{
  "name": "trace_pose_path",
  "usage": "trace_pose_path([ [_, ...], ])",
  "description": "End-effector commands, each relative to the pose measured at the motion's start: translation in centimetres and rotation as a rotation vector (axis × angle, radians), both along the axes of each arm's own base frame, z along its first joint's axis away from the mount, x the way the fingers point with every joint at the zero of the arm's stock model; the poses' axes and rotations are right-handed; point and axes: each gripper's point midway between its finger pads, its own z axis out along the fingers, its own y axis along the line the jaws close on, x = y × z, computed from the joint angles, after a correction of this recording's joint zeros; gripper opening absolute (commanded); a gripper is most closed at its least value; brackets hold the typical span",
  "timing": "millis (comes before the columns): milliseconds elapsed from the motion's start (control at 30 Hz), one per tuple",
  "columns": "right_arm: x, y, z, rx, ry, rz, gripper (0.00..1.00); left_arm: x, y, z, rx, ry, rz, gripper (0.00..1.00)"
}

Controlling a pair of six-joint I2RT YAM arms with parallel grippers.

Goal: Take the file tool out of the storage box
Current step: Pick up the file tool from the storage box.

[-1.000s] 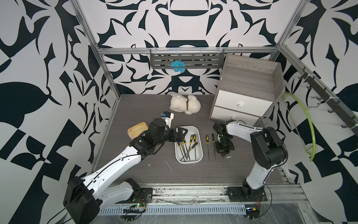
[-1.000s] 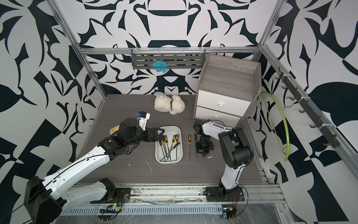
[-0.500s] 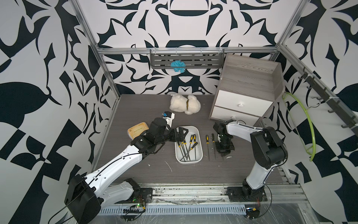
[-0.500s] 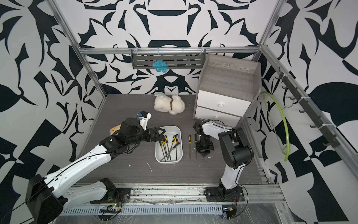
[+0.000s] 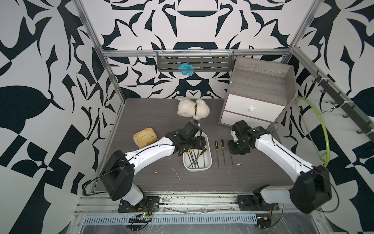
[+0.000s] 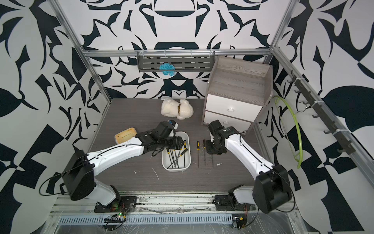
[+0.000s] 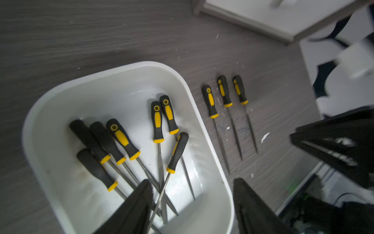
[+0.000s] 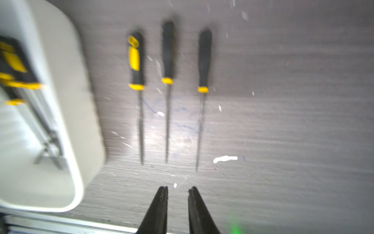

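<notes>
Grey wood-grain tabletop (image 5: 153, 113), as I see it in both top views.
On it I note: white storage box (image 5: 210, 162) mid-table, three files (image 5: 224, 158) in a row just beside it, cream plush toy (image 5: 193, 109) at the back, yellow packet (image 5: 145, 137), drawer cabinet (image 5: 261, 85), white scraps (image 5: 176, 173).

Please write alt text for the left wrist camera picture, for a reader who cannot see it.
Seven black-and-yellow files lie jumbled in the white storage box, seen from just above by the left gripper, its jaws open. Three more files lie side by side on the grey table beside the box.
</notes>
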Motion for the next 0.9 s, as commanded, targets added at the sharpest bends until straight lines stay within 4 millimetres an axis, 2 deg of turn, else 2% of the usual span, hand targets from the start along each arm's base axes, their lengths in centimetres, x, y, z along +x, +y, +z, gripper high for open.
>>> trace_pose_path([
  [0, 1.2, 1.8, 1.4, 0.127, -0.136, 0.009, 0.24, 0.5, 0.6, -3.1, 0.159, 0.066, -0.009, 0.55],
  [33, 1.4, 2.1, 1.8, 0.157, -0.173, 0.017, 0.24, 1.0, 0.6, -3.9, 0.198, 0.074, -0.004, 0.48],
  [100, 1.8, 2.8, 2.2, 0.208, -0.234, 0.027, 0.24, 1.7, 0.6, -5.2, 0.252, 0.083, 0.009, 0.41],
  [300, 1.3, 3.6, 1.8, 0.267, -0.266, 0.063, 0.23, 3.4, 0.5, -7.6, 0.364, 0.082, 0.02, 0.38],
  [500, 0.7, 4.0, 1.4, 0.304, -0.261, 0.076, 0.23, 4.0, 0.3, -9.9, 0.424, 0.101, 0.008, 0.38],
  [700, 0.4, 4.2, 1.2, 0.32, -0.26, 0.081, 0.23, 4.8, -0.2, -10.6, 0.448, 0.104, 0.004, 0.35],
  [867, 0.3, 4.4, 0.8, 0.331, -0.243, 0.086, 0.23, 4.8, 0.1, -11.1, 0.472, 0.11, 0.006, 0.25],
])
